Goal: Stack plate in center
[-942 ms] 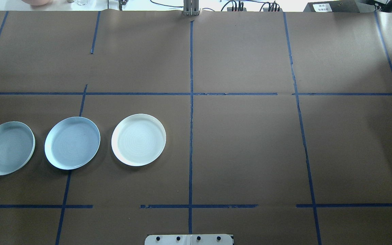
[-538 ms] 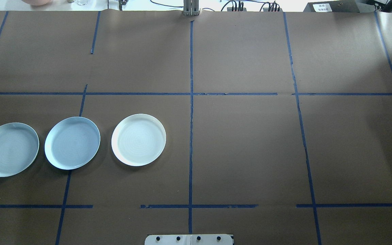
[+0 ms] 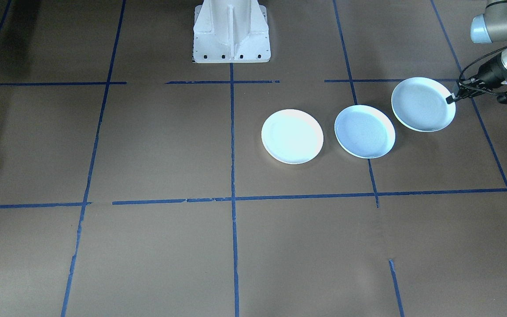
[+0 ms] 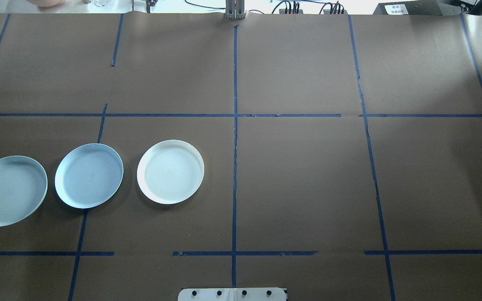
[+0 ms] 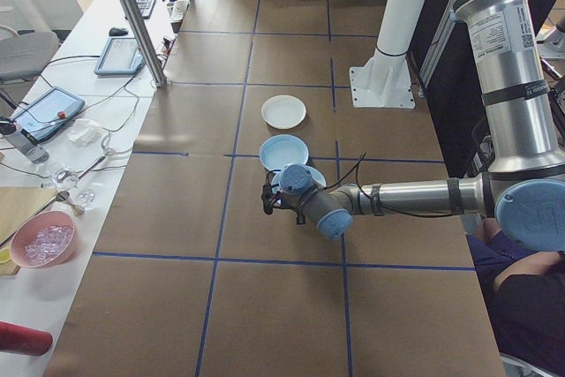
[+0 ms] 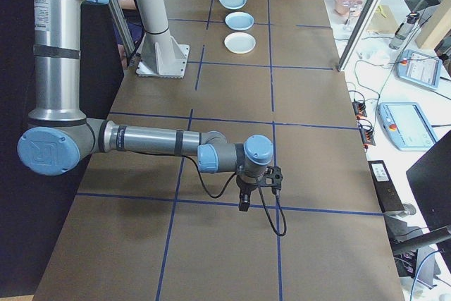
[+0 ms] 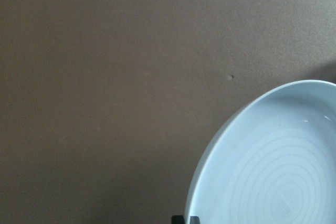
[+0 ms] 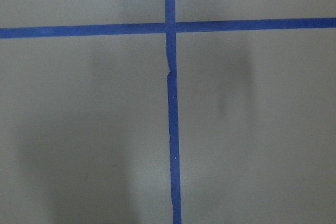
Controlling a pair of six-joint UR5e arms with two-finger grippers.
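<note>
The left gripper (image 3: 452,97) was clamped on the outer rim of the rippled plate (image 3: 423,104), the end plate of a row of three, and that plate looked raised off the table (image 3: 148,246), its shadow showing beneath it in the overhead view. The center plate (image 3: 364,131), smooth grey-blue inside, lay flat just beyond the held plate's far edge from the gripper, the two rims close but apart in the overhead view. The white plate (image 3: 292,136) sat farther along the same line, beyond the center plate. So the target lay straight across the held plate from the fingers, along the row, and the carry would likely be a short sideways travel toward the robot's middle followed by a lowering. Since the plates were round and alike in size, no turning seemed needed; only the rims had to line up. The left arm was plainly the nearer one. The right gripper (image 6: 244,201) hung over bare table well away from all three plates, and whether it was open or closed could not be told.
</note>
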